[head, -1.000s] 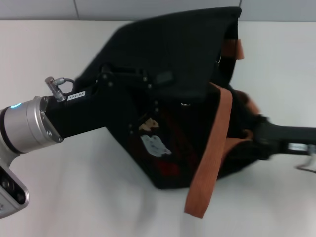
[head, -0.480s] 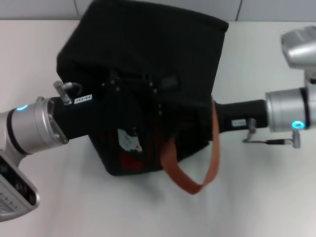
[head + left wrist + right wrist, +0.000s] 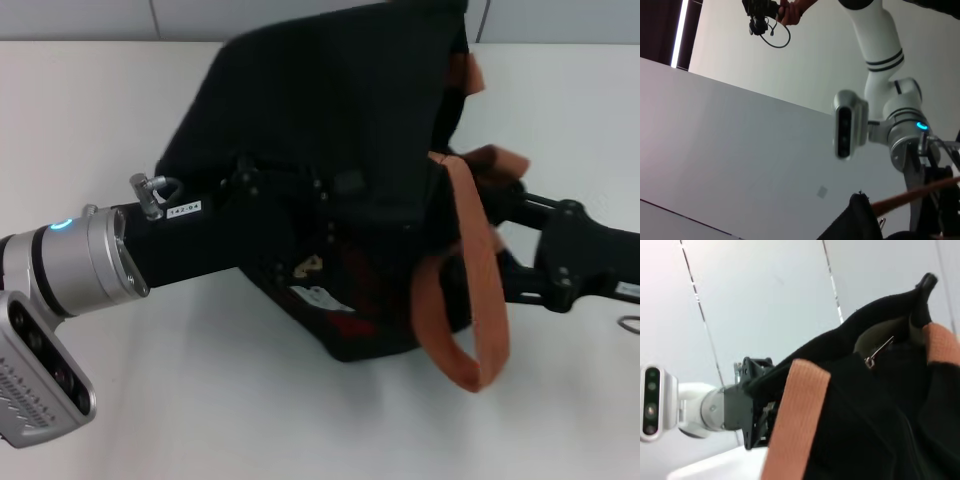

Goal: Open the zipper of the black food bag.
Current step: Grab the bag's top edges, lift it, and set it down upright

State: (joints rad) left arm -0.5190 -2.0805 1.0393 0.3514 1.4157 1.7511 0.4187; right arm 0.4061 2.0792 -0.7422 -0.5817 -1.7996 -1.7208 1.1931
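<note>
The bag is hanging between both hands above the worktop, as it was a moment ago; the left hand is at its near side, the right hand is beside the strap, grips I cannot tell; the zipper pull is hanging at the gaping rim, so it seems partly open.
</note>
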